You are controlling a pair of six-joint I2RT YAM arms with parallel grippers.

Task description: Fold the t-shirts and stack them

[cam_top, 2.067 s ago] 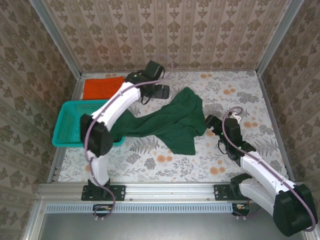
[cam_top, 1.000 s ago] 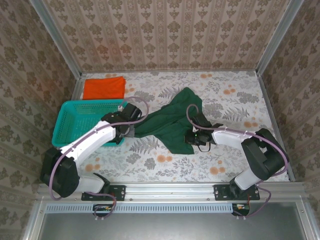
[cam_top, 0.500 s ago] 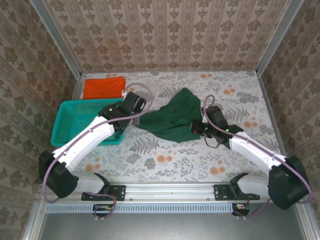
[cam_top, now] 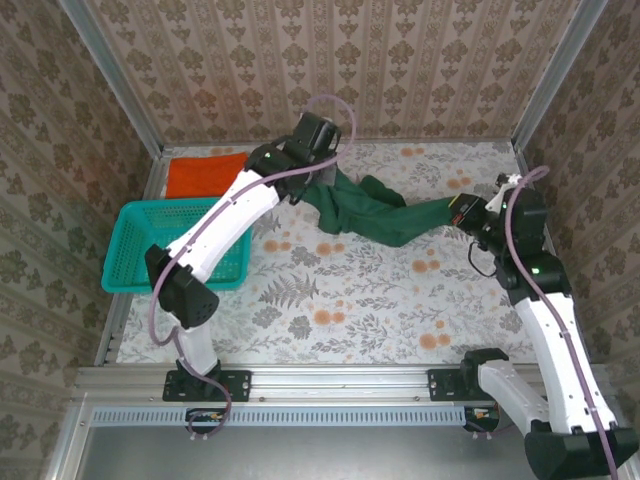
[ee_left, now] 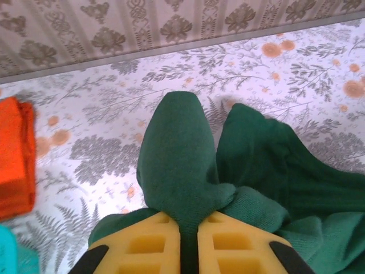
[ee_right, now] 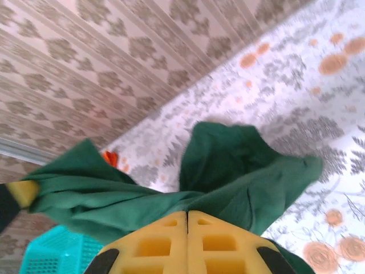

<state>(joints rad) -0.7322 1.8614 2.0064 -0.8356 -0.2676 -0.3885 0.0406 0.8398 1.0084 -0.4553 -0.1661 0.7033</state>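
Green t-shirt (cam_top: 385, 215), strung between jaws (seemingly taut)

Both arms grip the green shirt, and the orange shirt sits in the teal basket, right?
Not quite: the orange shirt lies on the table beyond the basket, not in it, as the top view shows. The left gripper and right gripper do grip the green shirt.

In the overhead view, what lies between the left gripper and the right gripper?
The green t-shirt, bunched into a band, runs from the left gripper to the right gripper, each shut on one end. The top view shows it.
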